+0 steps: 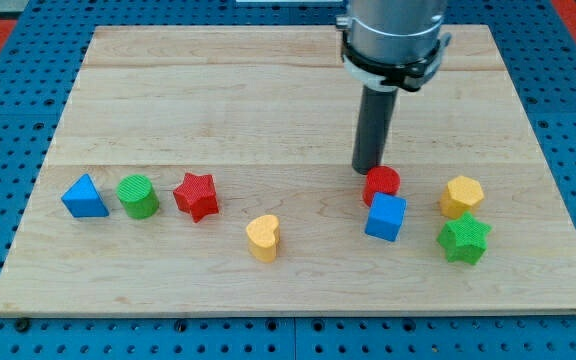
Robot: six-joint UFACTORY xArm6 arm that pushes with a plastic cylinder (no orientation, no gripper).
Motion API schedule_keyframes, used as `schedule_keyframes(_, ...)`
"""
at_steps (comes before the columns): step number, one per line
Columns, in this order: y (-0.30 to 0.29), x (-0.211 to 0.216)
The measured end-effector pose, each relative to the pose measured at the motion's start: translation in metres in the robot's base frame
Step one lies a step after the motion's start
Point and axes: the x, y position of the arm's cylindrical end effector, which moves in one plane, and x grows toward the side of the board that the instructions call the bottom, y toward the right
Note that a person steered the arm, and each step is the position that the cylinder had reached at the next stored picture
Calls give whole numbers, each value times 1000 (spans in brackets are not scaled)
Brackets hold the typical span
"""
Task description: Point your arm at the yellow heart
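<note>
Single camera view, wooden board (pixel 268 110) on a blue pegboard surface (pixel 8 100).

Arm: the grey cylindrical arm housing (pixel 393 35) enters from the view's top, with the dark rod pointing straight down. There is no pincer on this rig, so no spread or pressed-together state applies; the arm ends only in my tip (pixel 369 168). My tip sits on the board and holds nothing.

Positions relative to my tip:
- red cylinder (pixel 382 184): just beside my tip, toward the view's bottom right. Contact cannot be confirmed; the rod's end meets the block's upper edge in the picture.
- blue cube (pixel 385 217): below the red cylinder, touching or nearly touching it, slightly right of my tip.
- yellow hexagonal block (pixel 461 196): to the view's right of my tip, apart from it.
- green star (pixel 464 239): right and toward the view's bottom, directly under the yellow hexagonal block.
- yellow heart (pixel 263 237): the task block. It lies to the view's left of my tip and lower, well apart, standing alone with bare board around it.
- red star (pixel 196 195): farther left, slightly below tip level.
- green cylinder (pixel 138 196): left of the red star, near it.
- blue triangular block (pixel 85 197): farthest left, beside the green cylinder.
</note>
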Motion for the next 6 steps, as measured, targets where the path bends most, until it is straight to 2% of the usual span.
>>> schedule_keyframes(1,-10,-2)
schedule_keyframes(3,-102,-20)
schedule_keyframes(4,-105,43)
schedule_keyframes(5,-110,58)
schedule_keyframes(6,-147,63)
